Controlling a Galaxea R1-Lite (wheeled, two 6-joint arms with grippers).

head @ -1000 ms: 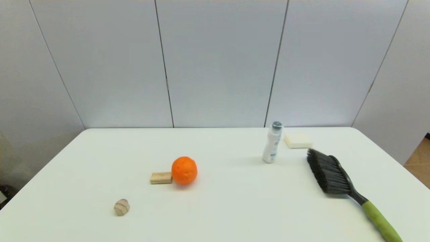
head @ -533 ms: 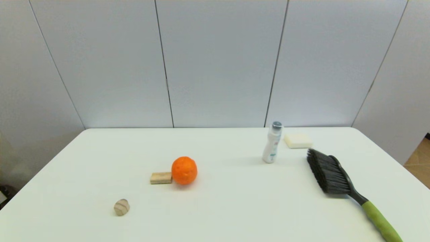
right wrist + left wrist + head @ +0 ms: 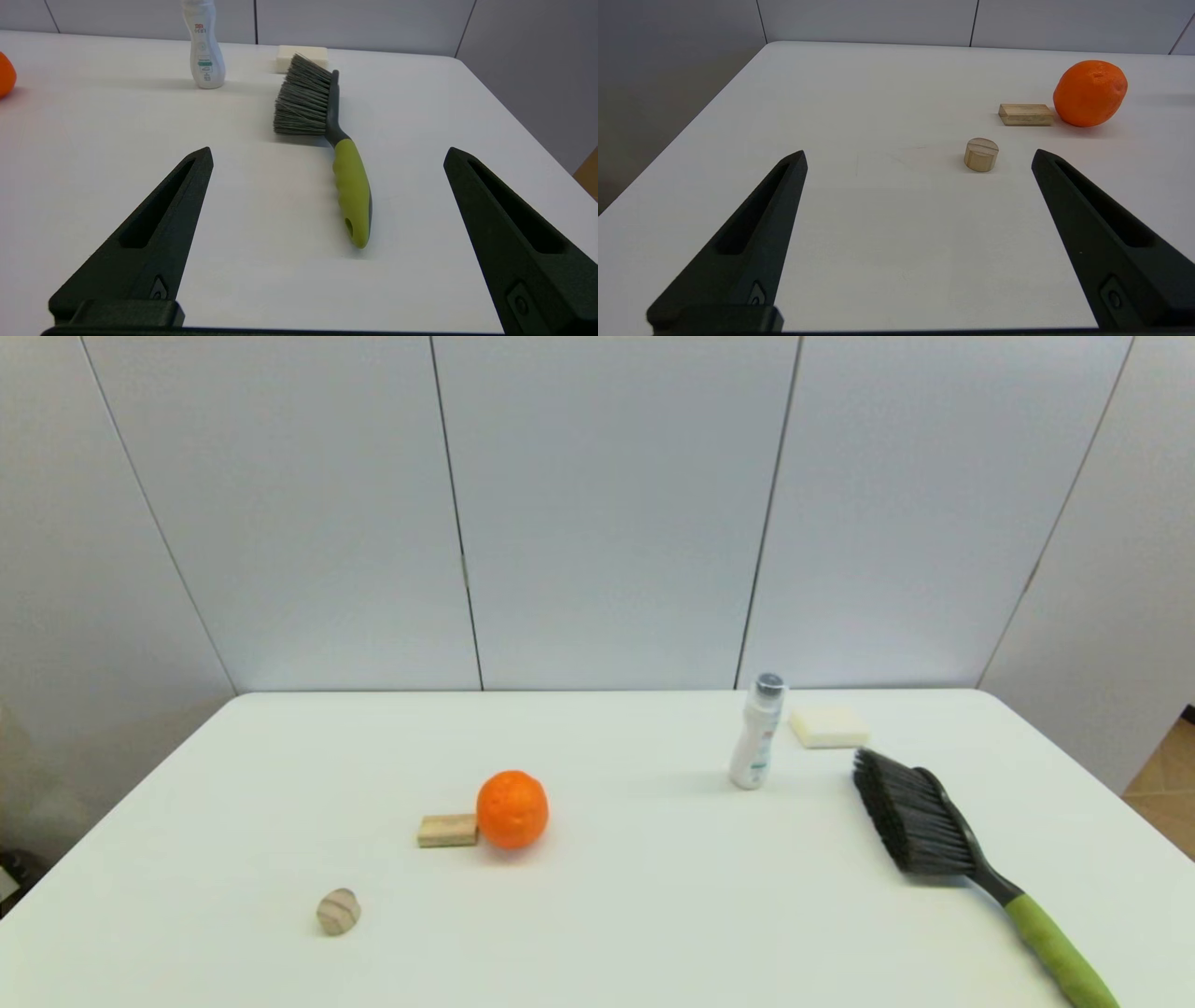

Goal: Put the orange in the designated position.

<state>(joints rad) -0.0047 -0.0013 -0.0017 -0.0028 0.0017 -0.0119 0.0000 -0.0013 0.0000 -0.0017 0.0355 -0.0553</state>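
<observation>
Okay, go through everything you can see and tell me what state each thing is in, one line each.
orange: resting on the table, touching the wooden block, not held.
wooden block: lying flat.
wooden cylinder: resting alone.
bottle: upright, capped.
sponge: lying flat.
brush: lying on its side.
left pincer: open, empty.
right pincer: open, empty.

A wooden block [image 3: 447, 830], wooden cylinder [image 3: 338, 911], bottle [image 3: 757, 732], sponge [image 3: 828, 727] and brush [image 3: 971, 861] lay scattered across the white surface [image 3: 653, 915].

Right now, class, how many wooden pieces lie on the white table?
2. A flat wooden block lies against the orange's left side. A small round wooden piece sits alone, nearer the robot and farther left. Nothing seems to hide another.
</observation>
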